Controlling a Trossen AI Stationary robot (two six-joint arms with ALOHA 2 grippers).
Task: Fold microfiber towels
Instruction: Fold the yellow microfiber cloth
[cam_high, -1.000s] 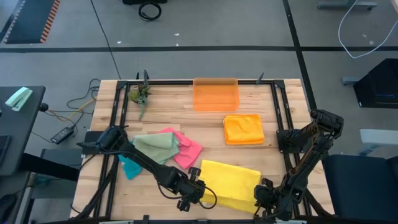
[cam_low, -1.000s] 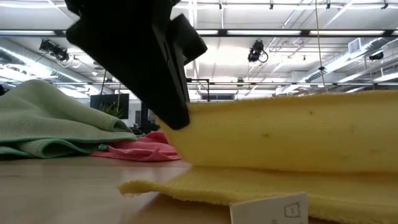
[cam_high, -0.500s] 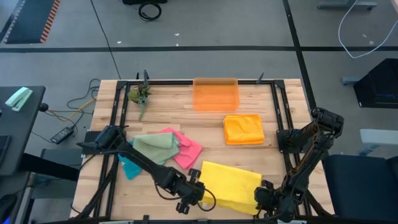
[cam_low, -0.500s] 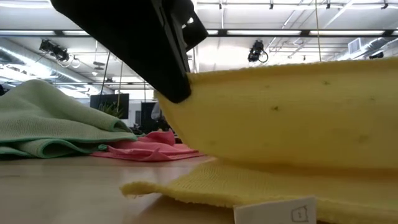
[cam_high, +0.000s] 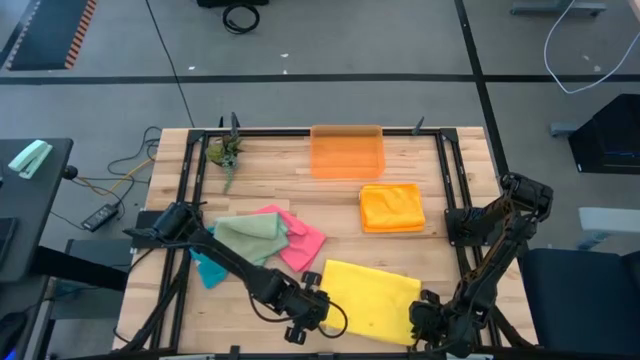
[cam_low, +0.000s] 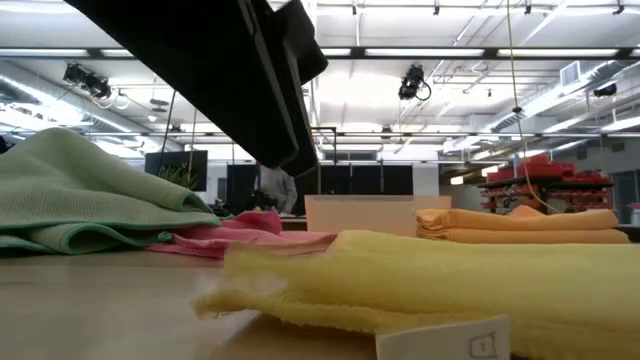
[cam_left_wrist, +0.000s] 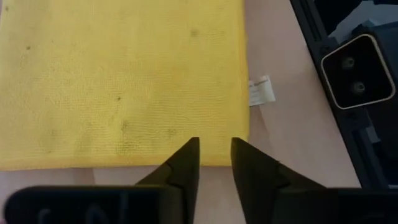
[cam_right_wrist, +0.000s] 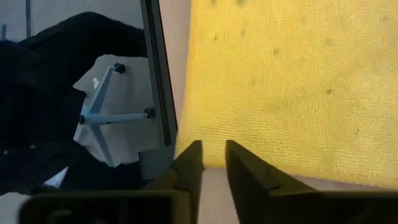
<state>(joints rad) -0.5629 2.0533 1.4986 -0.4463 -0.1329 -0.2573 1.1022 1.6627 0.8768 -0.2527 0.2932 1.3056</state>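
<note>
On the left of the table you had a loose heap of microfiber towels waiting: a teal towel at the bottom, a sage green towel crumpled over it, and a pink towel spilling out to its right, none of them folded as far as I could judge. Near the front edge, your left gripper stood at the left edge of the yellow towel, its fingers slightly parted with a clear gap and nothing pinched between them. That yellow towel lay flat on the wood in two layers, its white tag poking out at one side, so it looked folded once and probably owed another fold. Your right gripper sat at the towel's right edge, fingers likewise a little apart and empty. Further back, the orange towel lay neatly folded, just in front of the translucent orange bin, which looked empty. By my count, one done, one under way, three left
</note>
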